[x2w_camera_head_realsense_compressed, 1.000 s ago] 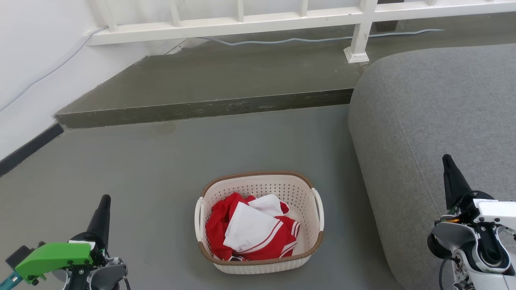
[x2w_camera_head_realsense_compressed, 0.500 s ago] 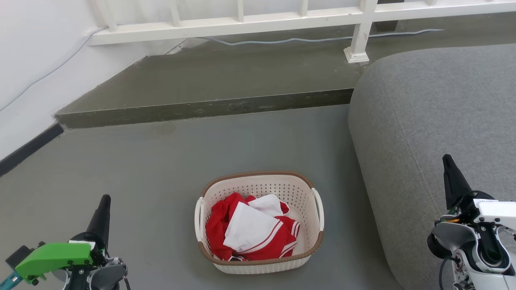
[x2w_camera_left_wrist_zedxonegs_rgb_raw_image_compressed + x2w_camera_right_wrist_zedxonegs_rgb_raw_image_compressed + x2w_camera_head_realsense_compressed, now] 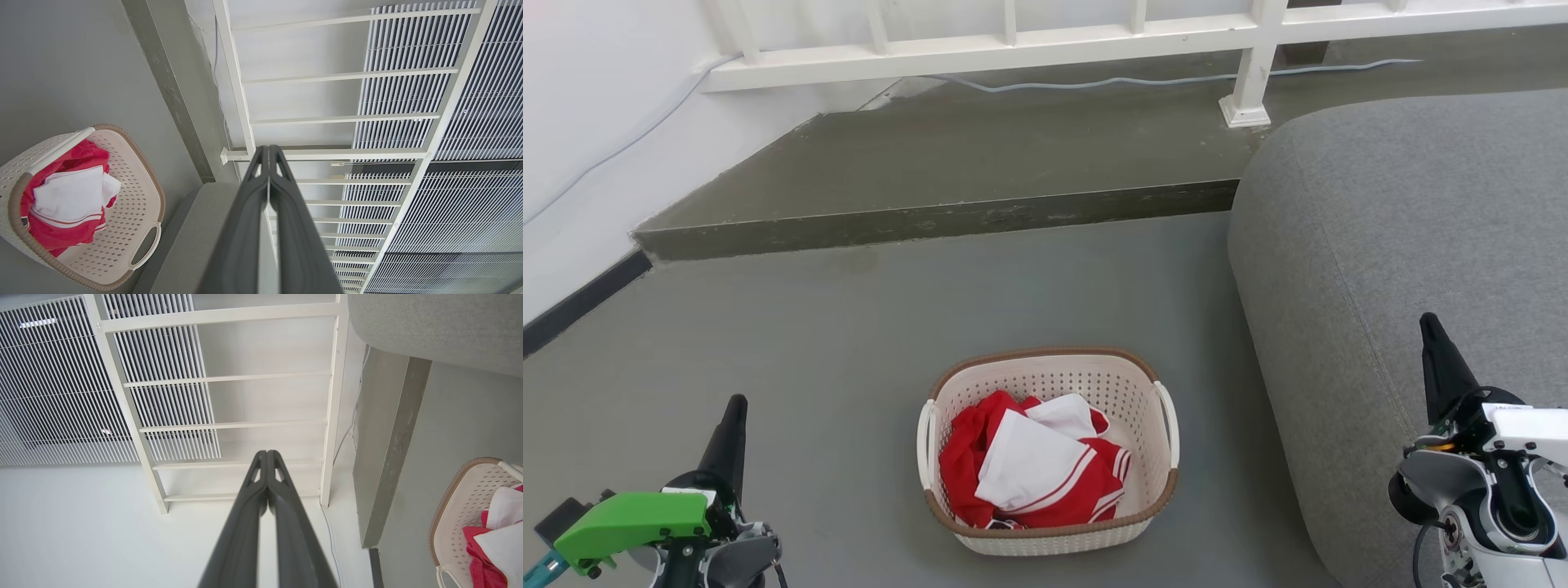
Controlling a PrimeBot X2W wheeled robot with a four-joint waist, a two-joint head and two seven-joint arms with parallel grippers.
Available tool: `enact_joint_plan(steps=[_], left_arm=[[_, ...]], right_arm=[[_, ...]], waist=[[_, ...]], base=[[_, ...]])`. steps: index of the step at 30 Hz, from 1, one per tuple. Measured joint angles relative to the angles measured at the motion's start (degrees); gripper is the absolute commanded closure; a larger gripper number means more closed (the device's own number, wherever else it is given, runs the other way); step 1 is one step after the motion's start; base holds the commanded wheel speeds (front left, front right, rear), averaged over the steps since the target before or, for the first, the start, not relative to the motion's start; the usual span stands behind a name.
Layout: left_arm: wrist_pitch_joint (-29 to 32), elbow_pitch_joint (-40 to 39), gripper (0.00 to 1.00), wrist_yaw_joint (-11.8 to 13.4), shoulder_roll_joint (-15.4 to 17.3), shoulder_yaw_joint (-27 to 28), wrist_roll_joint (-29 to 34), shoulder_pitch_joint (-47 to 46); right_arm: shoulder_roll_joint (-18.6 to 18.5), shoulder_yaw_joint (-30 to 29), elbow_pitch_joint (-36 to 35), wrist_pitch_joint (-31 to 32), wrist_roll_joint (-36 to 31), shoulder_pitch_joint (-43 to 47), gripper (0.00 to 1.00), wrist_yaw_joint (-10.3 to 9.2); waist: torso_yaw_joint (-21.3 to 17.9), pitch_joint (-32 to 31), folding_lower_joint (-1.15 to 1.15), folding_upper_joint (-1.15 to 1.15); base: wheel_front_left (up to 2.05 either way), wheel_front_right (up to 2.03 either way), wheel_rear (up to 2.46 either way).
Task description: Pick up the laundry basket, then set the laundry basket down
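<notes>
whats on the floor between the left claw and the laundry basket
Nothing. In the head view the grey floor from the left claw to the laundry basket is bare.

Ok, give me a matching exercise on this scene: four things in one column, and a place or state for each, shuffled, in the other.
Things:
1. laundry basket
2. red and white clothes
3. left gripper
4. grey sofa

Places or states:
A. shut, at the lower left of the head view
B. lying inside the laundry basket
C. standing on the floor, handles untouched
D. to the right of the laundry basket

Pairs: 1-C, 2-B, 3-A, 4-D.
</notes>
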Motion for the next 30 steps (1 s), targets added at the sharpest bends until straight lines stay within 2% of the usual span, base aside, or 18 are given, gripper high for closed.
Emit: enact_joint_plan(steps=[30], left_arm=[[0.0, 0.0, 1.0, 0.0, 0.0, 0.0, 0.0, 0.0]], right_arm=[[0.05, -0.1, 0.0, 0.0, -0.02, 0.0, 1.0, 0.0]], waist=[[0.0, 0.0, 0.0, 0.0]], base=[[0.0, 0.0, 0.0]])
